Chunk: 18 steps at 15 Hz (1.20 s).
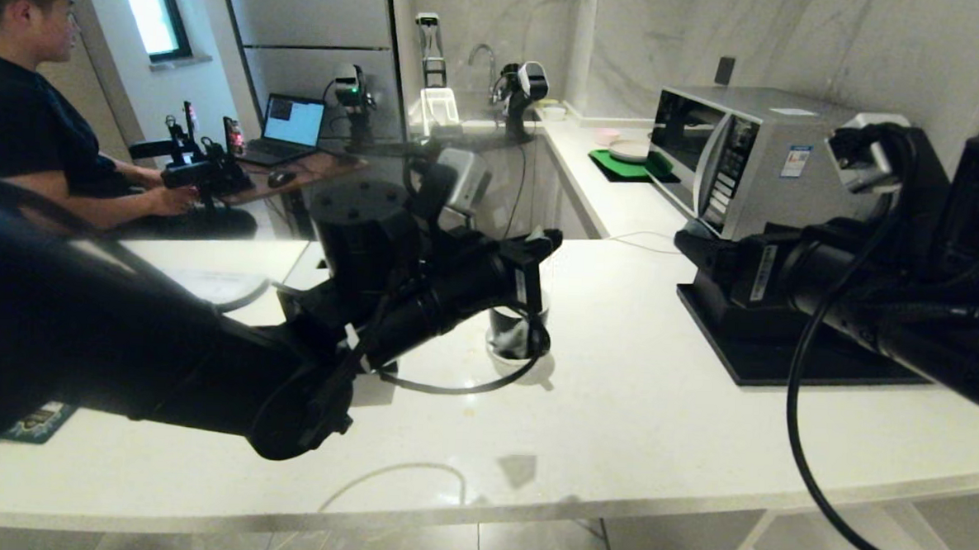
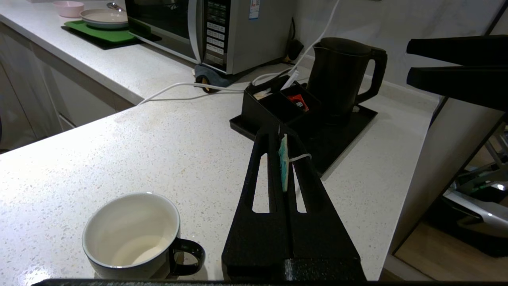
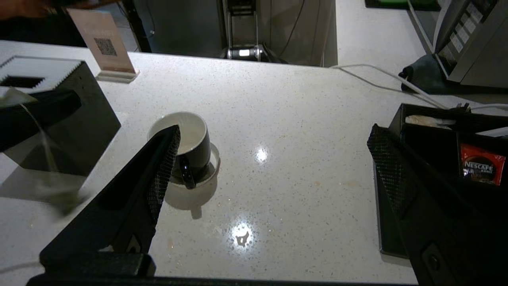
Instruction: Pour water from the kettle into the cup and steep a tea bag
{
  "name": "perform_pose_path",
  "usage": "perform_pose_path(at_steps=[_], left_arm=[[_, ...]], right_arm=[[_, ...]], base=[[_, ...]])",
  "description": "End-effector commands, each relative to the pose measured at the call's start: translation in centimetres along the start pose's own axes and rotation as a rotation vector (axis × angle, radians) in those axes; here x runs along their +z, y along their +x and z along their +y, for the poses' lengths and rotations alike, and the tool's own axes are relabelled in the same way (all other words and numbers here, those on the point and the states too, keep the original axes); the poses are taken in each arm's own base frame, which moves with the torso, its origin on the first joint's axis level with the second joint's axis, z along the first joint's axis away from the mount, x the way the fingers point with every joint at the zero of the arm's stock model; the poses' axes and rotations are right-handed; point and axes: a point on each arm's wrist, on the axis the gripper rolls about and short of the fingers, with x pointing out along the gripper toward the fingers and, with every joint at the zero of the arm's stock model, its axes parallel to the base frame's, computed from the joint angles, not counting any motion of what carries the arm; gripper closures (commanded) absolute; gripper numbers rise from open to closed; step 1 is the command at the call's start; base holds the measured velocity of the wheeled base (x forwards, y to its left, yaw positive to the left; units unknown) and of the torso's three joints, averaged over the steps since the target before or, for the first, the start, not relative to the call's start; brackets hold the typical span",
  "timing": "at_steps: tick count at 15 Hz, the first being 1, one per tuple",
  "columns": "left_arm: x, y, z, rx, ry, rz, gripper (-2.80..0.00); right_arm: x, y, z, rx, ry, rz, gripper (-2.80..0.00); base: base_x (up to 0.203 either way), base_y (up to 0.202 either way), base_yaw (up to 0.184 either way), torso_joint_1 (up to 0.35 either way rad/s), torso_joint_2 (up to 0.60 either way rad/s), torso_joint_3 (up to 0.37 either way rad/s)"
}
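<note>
My left gripper (image 2: pixel 282 137) is shut on the tea bag's small teal-and-white tag (image 2: pixel 282 163), with the white string running off to one side. The tea bag (image 3: pixel 59 198) dangles blurred on that string, beside the cup and above the counter. The cup (image 2: pixel 131 234), black with a white inside, stands empty on its white saucer (image 3: pixel 212 163) just beside and below the left gripper (image 1: pixel 544 244). My right gripper (image 3: pixel 274 137) is open above bare counter between the cup (image 3: pixel 190 135) and the black tray. The kettle (image 2: pixel 341 79) stands upright on that tray.
A black organiser (image 2: pixel 278 103) holding a red packet (image 3: pixel 482 169) shares the black tray (image 2: pixel 357 123) with the kettle. Behind are a microwave (image 1: pixel 743 154) and a white cable (image 2: pixel 178 85). A black tissue box (image 3: pixel 59 119) and a sign (image 3: pixel 105 43) stand past the cup. A person (image 1: pixel 25 122) sits far left.
</note>
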Motion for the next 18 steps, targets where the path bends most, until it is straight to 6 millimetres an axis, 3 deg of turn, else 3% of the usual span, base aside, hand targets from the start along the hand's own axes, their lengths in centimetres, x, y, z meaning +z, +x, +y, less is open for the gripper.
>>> perform_pose_path(at_steps=[1, 2, 3, 13, 18], left_arm=[[0.1, 0.0, 0.0, -0.002, 0.000, -0.008, 0.00], [0.1, 0.0, 0.0, -0.002, 0.000, -0.008, 0.00], [0.1, 0.0, 0.0, -0.001, 0.000, -0.008, 0.00], [0.2, 0.0, 0.1, 0.001, 0.000, -0.008, 0.00], [0.2, 0.0, 0.1, 0.001, 0.001, -0.010, 0.00]], right_arm=[[0.2, -0.1, 0.0, -0.005, 0.009, -0.029, -2.80], [0.3, 0.0, 0.0, -0.014, 0.011, -0.038, -0.80], [0.1, -0.1, -0.1, -0.016, 0.010, -0.035, 0.00], [-1.4, -0.8, -0.7, -0.044, 0.030, -0.094, 0.00], [-2.1, -1.6, -2.8, -0.123, 0.026, -0.082, 0.00]], base=[[0.000, 0.000, 0.000, 0.000, 0.00, 0.000], [0.000, 0.000, 0.000, 0.000, 0.00, 0.000], [0.000, 0.000, 0.000, 0.000, 0.00, 0.000], [0.000, 0.000, 0.000, 0.000, 0.00, 0.000], [0.000, 0.000, 0.000, 0.000, 0.00, 0.000]])
